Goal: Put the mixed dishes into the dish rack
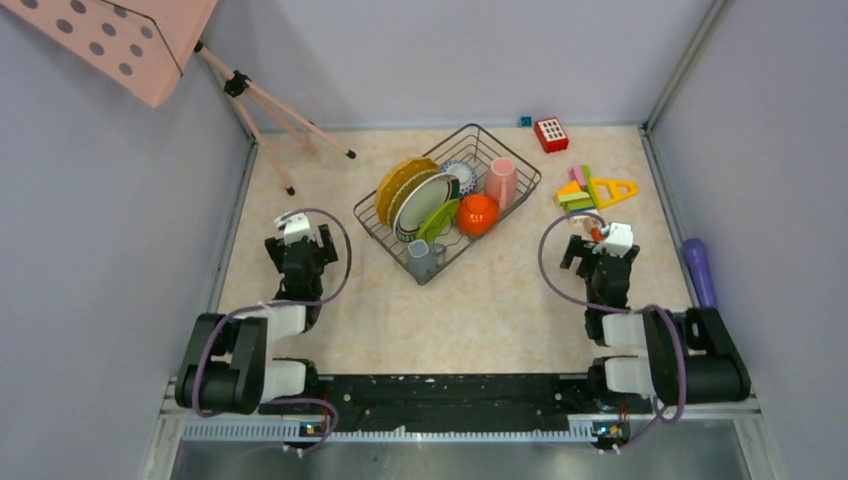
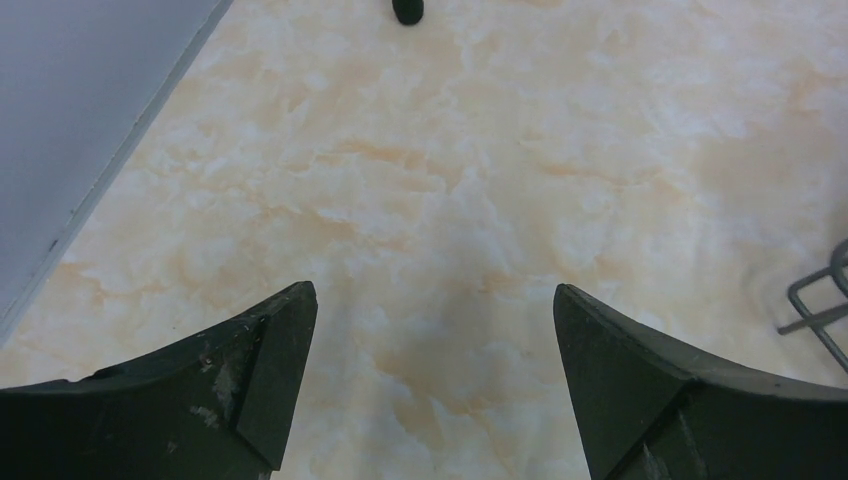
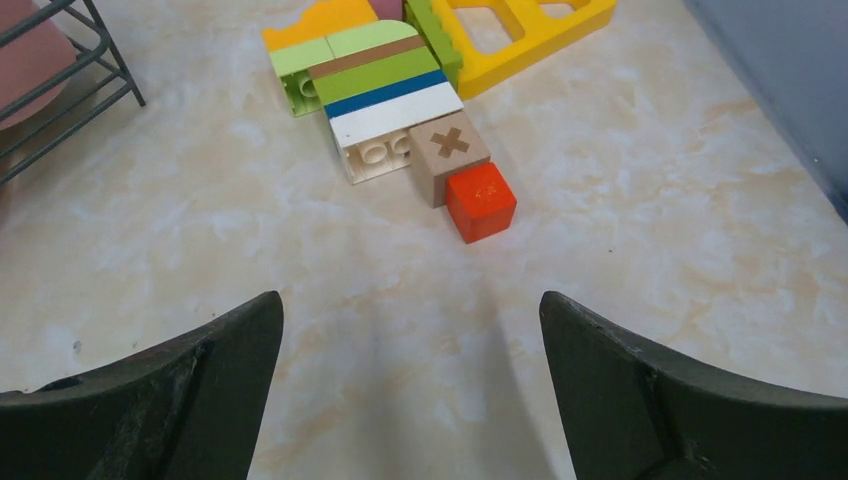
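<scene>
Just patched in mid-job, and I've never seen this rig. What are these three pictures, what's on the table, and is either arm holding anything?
Two robot arms are bolted at the near edge of the table. The overhead view looks down on both. The other two views come from a camera on each wrist, with that arm's dark fingers at the bottom. The dish rack already holds plates, bowls, a pink mug and a grey mug. Toy blocks lie to its right, and a purple cylinder lies by the right wall. The left end effector and right end effector are both open and empty.
</scene>
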Available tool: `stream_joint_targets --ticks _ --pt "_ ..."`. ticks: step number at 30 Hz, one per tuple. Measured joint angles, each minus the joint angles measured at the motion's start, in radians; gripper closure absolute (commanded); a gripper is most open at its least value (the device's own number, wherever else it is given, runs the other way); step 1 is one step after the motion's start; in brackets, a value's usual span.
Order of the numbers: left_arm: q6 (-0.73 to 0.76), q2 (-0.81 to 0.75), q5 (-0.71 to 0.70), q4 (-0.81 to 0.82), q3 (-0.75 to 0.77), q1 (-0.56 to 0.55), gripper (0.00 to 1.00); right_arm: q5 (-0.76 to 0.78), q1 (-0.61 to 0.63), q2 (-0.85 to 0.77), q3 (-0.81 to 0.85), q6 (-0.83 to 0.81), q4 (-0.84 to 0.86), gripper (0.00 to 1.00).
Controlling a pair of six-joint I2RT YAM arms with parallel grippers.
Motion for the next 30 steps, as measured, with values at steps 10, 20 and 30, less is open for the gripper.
stream_joint_targets --ticks 10,20,30 --pt "0.047 0.221 0.105 0.248 0.029 0.084 0.02 -0.014 0.0 0.233 0.05 -0.029 0.233 0.01" --pt "0.055 0.223 0.147 0.308 0.029 0.09 0.02 -0.023 0.0 0.233 0.068 -0.04 0.253 0.01" --pt "0.055 0.223 0.153 0.317 0.029 0.09 0.02 -0.023 0.0 0.233 0.068 -0.044 0.253 0.01"
